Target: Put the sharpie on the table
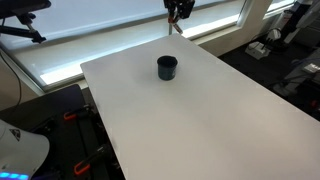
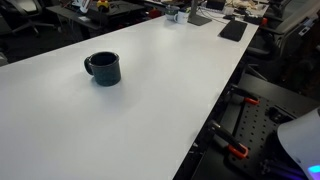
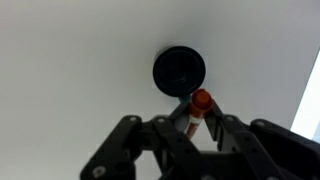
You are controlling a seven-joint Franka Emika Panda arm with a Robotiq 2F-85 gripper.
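My gripper [image 3: 197,120] is shut on the sharpie [image 3: 200,101], a slim marker with an orange-red end that sticks out between the fingers. In the wrist view it hangs high above the white table [image 3: 70,50], just beside a dark round cup [image 3: 179,70] seen from above. In an exterior view the gripper [image 1: 178,10] is at the top edge, above the table's far edge [image 1: 200,120], with the sharpie's tip [image 1: 174,27] pointing down behind the cup [image 1: 167,67]. The gripper is out of the other exterior view, which shows the cup [image 2: 102,68] standing upright on the table [image 2: 180,100].
Dark office clutter and chairs stand beyond the table's far end [image 2: 230,28]. Robot base parts with orange clamps sit below the table's edge [image 2: 240,150]. A bright window strip runs behind the table [image 1: 100,40].
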